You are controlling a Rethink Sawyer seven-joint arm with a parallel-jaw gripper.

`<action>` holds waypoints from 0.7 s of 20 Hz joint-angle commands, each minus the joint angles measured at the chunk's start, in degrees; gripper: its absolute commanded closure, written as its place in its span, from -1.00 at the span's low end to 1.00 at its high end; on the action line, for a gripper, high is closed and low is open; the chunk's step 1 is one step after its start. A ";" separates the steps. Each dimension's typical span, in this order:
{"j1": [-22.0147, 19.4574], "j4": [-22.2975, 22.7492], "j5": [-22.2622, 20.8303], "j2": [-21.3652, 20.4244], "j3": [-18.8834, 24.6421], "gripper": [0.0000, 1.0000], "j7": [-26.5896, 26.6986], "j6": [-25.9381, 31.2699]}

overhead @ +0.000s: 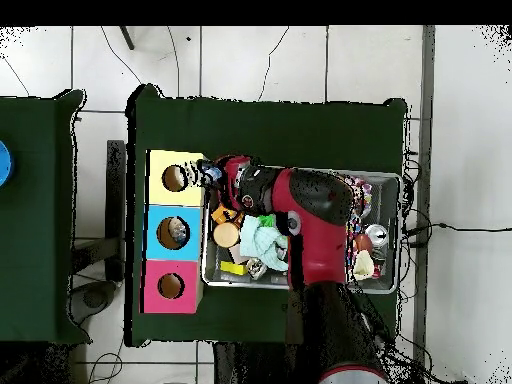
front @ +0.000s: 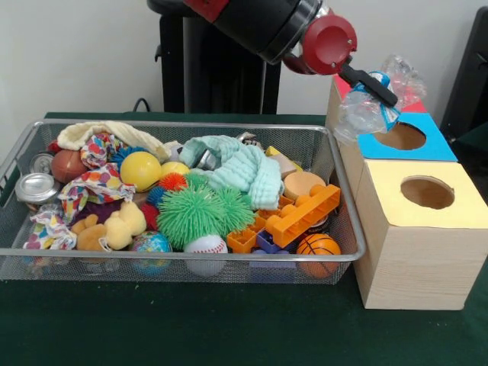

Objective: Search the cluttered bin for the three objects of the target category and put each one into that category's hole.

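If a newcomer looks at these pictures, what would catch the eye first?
First, the red and black arm reaching in from above, its gripper holding a crumpled clear plastic bottle near the yellow-topped box. Then the wire bin, crowded with toys, where a spiky green ball stands out in the middle.

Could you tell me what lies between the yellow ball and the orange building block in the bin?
In the front view, the spiky green balls and the mint cloth lie between the yellow ball and the orange building block.
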State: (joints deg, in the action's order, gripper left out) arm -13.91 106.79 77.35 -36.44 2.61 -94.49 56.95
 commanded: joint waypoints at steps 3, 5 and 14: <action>2.78 10.94 12.55 0.37 7.90 1.00 3.74 5.49; 3.21 11.26 13.86 0.63 8.17 1.00 3.49 5.89; 2.23 14.66 11.50 2.28 8.16 1.00 2.33 8.50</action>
State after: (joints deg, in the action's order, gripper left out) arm -10.88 116.20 85.61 -36.09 6.42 -94.49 61.69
